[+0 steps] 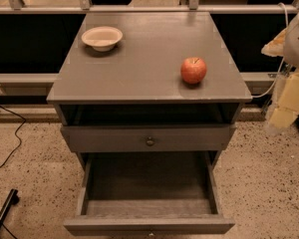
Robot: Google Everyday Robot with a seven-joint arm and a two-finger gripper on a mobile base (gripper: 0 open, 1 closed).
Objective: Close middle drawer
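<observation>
The middle drawer is a grey wooden box pulled far out of the grey cabinet toward the camera. Its inside is bare, and its low front panel sits at the bottom edge of the view, with the knob only just showing. Above it, the taller drawer front with a brass knob stands slightly out under the cabinet top. My gripper hangs at the far right edge as a pale yellow-white shape, to the right of the cabinet and well away from the drawer.
A red apple sits on the cabinet top at the right and a white bowl at the back left. Black cables lie on the speckled floor to the left. A railing runs behind the cabinet.
</observation>
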